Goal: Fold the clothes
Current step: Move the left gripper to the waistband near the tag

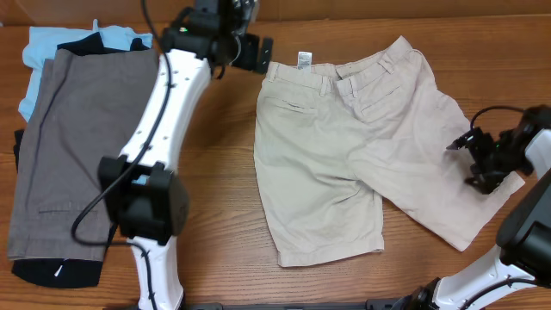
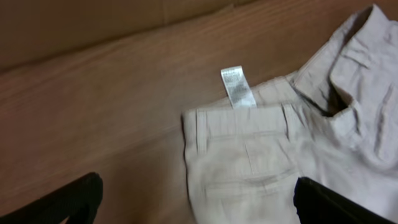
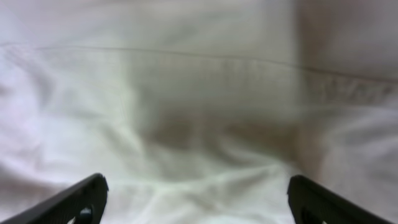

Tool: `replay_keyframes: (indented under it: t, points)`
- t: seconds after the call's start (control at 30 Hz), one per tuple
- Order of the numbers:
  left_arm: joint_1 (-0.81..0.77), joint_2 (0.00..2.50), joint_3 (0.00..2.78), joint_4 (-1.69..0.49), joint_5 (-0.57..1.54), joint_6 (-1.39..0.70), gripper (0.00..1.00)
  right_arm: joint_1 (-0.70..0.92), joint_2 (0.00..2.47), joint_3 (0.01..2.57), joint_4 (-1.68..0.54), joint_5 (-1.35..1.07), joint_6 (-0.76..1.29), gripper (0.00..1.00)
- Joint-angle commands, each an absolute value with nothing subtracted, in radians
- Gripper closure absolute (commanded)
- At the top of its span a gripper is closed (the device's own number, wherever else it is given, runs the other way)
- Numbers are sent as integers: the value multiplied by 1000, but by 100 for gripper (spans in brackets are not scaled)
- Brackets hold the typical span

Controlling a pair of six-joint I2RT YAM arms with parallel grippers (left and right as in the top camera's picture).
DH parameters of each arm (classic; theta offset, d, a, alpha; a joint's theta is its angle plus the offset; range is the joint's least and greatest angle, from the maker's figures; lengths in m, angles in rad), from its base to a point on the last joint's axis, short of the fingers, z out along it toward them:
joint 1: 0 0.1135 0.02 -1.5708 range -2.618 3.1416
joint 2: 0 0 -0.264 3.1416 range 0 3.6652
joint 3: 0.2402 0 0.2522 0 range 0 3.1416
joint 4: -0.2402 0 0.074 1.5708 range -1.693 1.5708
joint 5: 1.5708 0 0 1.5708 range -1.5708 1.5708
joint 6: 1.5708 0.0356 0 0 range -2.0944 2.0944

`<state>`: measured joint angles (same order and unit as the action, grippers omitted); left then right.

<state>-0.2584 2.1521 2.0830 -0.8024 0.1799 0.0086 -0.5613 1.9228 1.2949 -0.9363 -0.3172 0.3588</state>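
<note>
One pair of beige shorts, unfolded

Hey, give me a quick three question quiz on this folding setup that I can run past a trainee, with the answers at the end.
1. Pick one: the white tag on the beige shorts sits at A) the waistband, B) a leg hem, C) a pocket.
2. True or false: the right gripper is shut on the fabric.
3. What colour are the other shorts, off to the side?
Key: 1 A; 2 false, it is open above the fabric; 3 grey-brown.
</note>
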Motion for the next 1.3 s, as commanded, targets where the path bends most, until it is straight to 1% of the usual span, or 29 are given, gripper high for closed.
replay_keyframes:
  t: [0.0, 0.13, 0.3, 0.53, 0.6, 0.7, 0.73, 0.87, 0.9, 0.97, 1.1, 1.27]
  points:
    - [-272, 2292, 2090, -704, 185, 59, 0, -510, 1854, 1427, -1004, -294, 255, 2]
    - [-281, 2357, 2090, -626, 180, 76, 0, -438, 1787, 1488, -1073, -266, 227, 0]
    - [-300, 2431, 2090, -631, 181, 105, 0, -350, 1725, 1490, -1051, -262, 227, 0]
    - [-339, 2493, 2090, -615, 181, 110, 0, -261, 1719, 1490, -1044, -231, 228, 0]
    - [-349, 2498, 2090, -609, 175, 110, 1, -239, 1719, 1490, -1045, -218, 228, 0]
    - [-363, 2503, 2090, -582, 172, 110, 7, -213, 1719, 1490, -1045, -218, 228, 1]
    - [-366, 2506, 2090, -569, 172, 109, 10, -207, 1719, 1490, -1044, -218, 228, 2]
    - [-369, 2525, 2090, -540, 171, 108, 27, -189, 1719, 1490, -1047, -218, 235, 4]
    - [-369, 2530, 2090, -540, 169, 108, 33, -189, 1719, 1490, -1049, -218, 235, 5]
    - [-367, 2547, 2090, -544, 148, 96, 52, -189, 1719, 1490, -1053, -218, 236, 6]
    - [-360, 2564, 2090, -570, 72, 58, 96, -188, 1719, 1489, -1058, -219, 239, 8]
    - [-325, 2544, 2106, -626, -28, -27, 96, -171, 1719, 1476, -1060, -219, 272, 11]
